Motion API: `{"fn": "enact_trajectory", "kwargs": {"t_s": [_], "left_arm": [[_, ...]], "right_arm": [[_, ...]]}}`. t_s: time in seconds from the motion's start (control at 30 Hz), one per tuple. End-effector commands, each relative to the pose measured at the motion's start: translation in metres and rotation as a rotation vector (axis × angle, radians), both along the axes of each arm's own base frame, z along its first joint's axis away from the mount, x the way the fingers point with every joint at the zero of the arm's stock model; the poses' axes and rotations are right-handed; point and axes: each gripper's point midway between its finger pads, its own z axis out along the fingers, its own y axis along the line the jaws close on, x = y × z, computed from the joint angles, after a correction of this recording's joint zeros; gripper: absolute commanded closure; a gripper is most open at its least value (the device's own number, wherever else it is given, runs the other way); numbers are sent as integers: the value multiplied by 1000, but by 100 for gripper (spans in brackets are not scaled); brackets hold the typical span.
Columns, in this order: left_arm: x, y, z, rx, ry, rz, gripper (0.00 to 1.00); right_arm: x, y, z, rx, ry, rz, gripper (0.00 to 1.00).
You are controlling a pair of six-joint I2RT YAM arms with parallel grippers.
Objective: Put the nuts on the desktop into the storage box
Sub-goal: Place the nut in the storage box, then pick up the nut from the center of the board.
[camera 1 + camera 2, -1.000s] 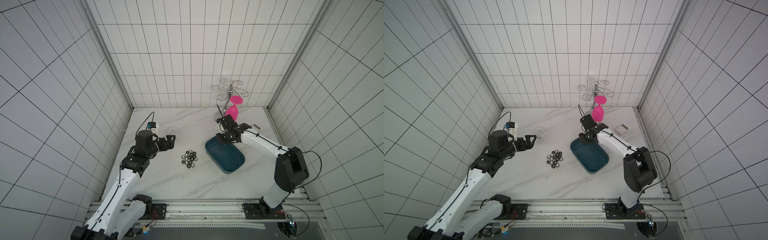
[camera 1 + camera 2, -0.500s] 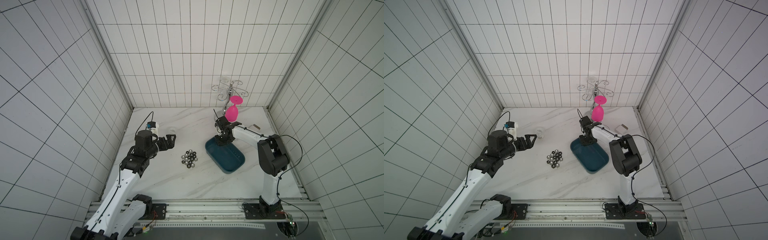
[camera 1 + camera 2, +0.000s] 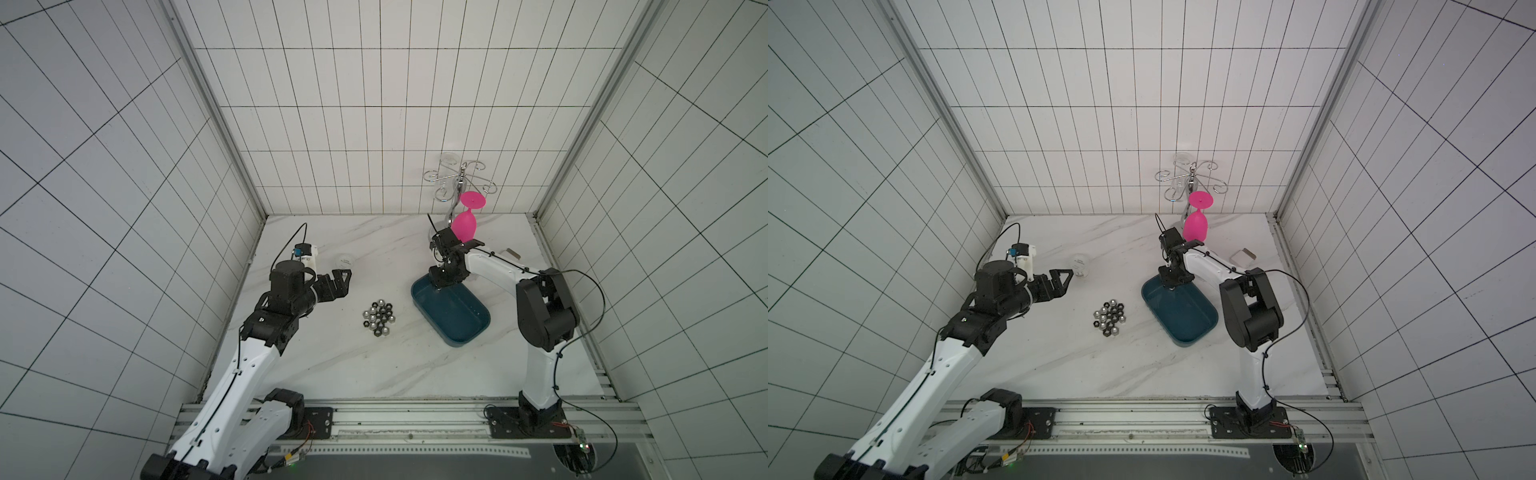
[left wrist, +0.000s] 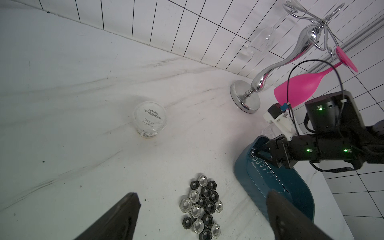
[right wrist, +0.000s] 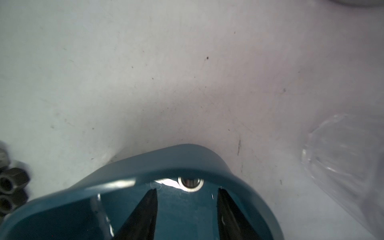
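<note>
Several silver and black nuts (image 3: 378, 319) (image 3: 1109, 319) (image 4: 202, 205) lie in a tight cluster on the white marble desktop (image 3: 332, 365). The teal storage box (image 3: 461, 316) (image 3: 1187, 320) (image 4: 241, 176) sits right of them. My right gripper (image 3: 442, 286) (image 3: 1173, 284) (image 5: 187, 191) reaches down into the box's far corner, jaws open and empty. One silver nut (image 5: 190, 184) rests on the box floor against the wall (image 5: 166, 164), just past the fingertips. My left gripper (image 3: 343, 276) (image 3: 1065, 278) (image 4: 202, 193) hovers open, left of and behind the cluster.
A clear plastic cup (image 3: 345, 262) (image 4: 150, 119) stands just beyond the left gripper. A chrome glass rack (image 3: 457, 183) with a hanging pink goblet (image 3: 464, 224) stands behind the box. A small white box (image 3: 1244, 255) lies at the right. A clear glass (image 5: 349, 162) lies beside the box's corner.
The right gripper's jaws have opened, and a nut now lies loose in the box. The right arm's elbow folded back towards its base. The left arm has not moved.
</note>
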Motion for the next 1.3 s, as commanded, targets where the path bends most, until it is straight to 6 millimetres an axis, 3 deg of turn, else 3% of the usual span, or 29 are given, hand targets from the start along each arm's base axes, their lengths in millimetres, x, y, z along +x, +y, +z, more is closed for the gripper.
{"fn": "enact_trajectory", "kwargs": {"t_s": [0.0, 0.07, 0.2, 0.37, 0.47, 0.67, 0.97, 1.27], "left_arm": [[5, 0, 17, 0, -36, 12, 1], [7, -1, 17, -3, -29, 10, 1], [8, -2, 16, 12, -11, -6, 2], [4, -5, 10, 16, 8, -30, 2], [0, -4, 5, 22, 24, -33, 2], [-5, -3, 3, 23, 24, -34, 1], [-9, 3, 6, 53, 19, -20, 1], [-14, 9, 3, 69, 19, -7, 1]], "right_arm": [[-26, 14, 70, 76, -131, 74, 49], [-54, 29, 87, 104, -157, 156, 48], [-109, 56, 90, 126, -136, 275, 47], [-153, 74, 67, 121, -83, 334, 47], [-168, 84, 49, 114, -57, 352, 47], [-181, 106, 11, 64, -21, 403, 48], [-179, 132, -34, -7, 28, 451, 49], [-178, 149, -60, -34, 61, 480, 49]]}}
